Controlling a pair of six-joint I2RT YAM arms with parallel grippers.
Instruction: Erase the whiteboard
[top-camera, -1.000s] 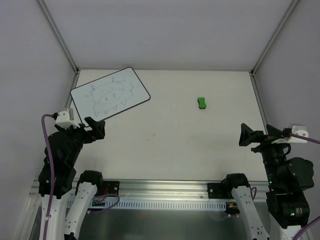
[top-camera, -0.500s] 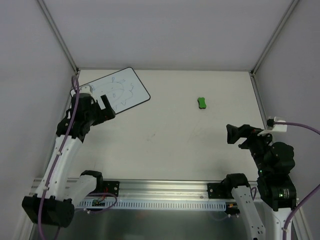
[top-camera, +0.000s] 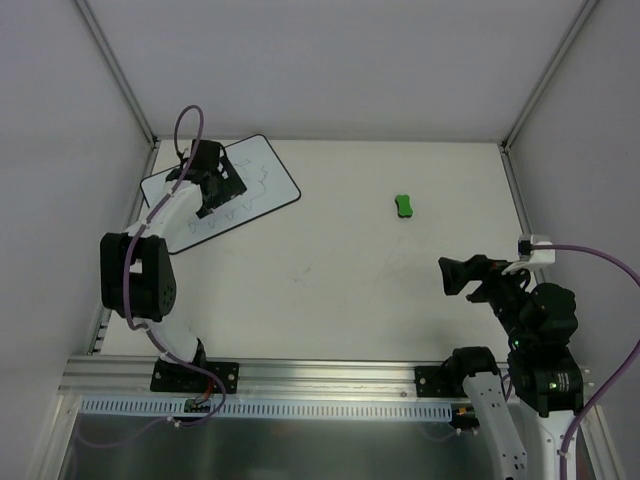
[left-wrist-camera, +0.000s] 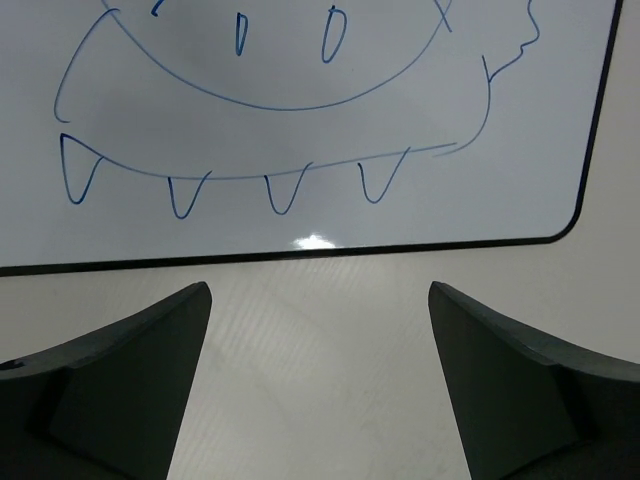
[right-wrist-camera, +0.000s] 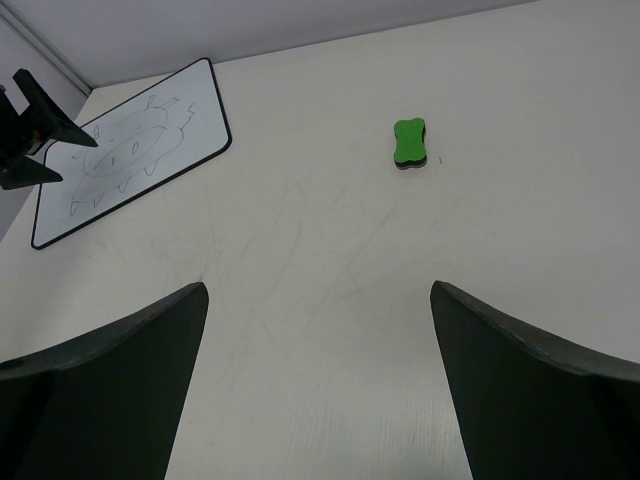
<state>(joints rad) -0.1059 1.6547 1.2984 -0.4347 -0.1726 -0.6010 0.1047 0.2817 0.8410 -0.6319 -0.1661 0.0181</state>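
A blue-doodled whiteboard (right-wrist-camera: 130, 150) lies at upper left, a green eraser (right-wrist-camera: 409, 143) right of center; the right gripper (right-wrist-camera: 318, 288) gapes wide below.

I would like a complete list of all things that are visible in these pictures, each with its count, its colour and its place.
whiteboard: one, white with a thin black edge and a blue doodle, lying flat at the far left of the table
eraser: one, green, on the table right of centre toward the far side, well apart from the whiteboard
table: one, off-white, bears both things
rail: one, silver, along the near edge of the table
left gripper: one, dark fingers, open and holding nothing, over the near edge of the whiteboard
right gripper: one, dark fingers, open and holding nothing, over the near right part of the table
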